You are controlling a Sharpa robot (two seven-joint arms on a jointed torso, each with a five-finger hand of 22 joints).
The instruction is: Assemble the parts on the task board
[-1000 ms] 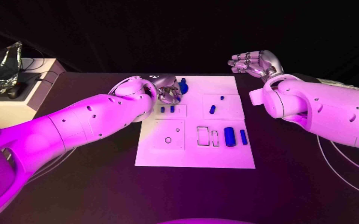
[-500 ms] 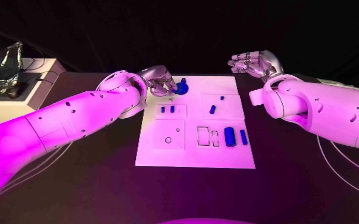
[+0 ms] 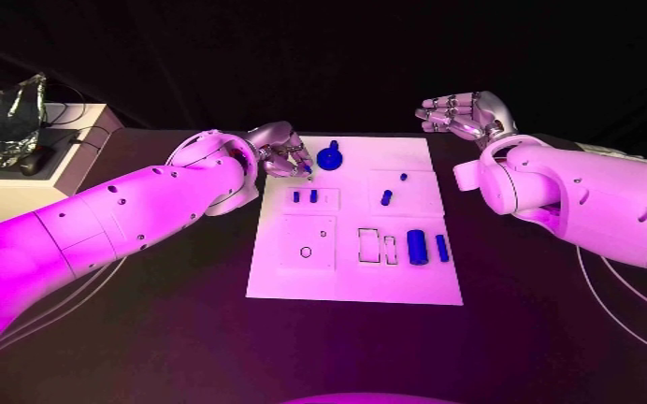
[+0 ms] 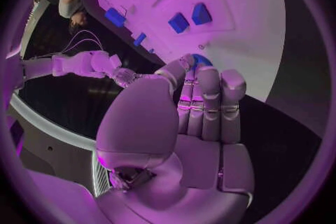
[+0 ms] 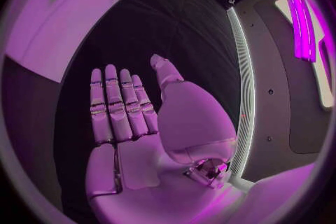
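Left hand [image 3: 280,159] pinching small blue peg by task board [image 3: 353,273] — right hand [image 3: 463,116] apart.

left hand [image 3: 280,157] drawn back — off blue gear [image 3: 330,156]

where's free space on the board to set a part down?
Bare: the near strip of the board below the outlined slots, and the far right corner past the small peg. Crowded: the far left corner, where the left hand sits beside the blue gear, and the near right, with two blue bars standing by the slots.
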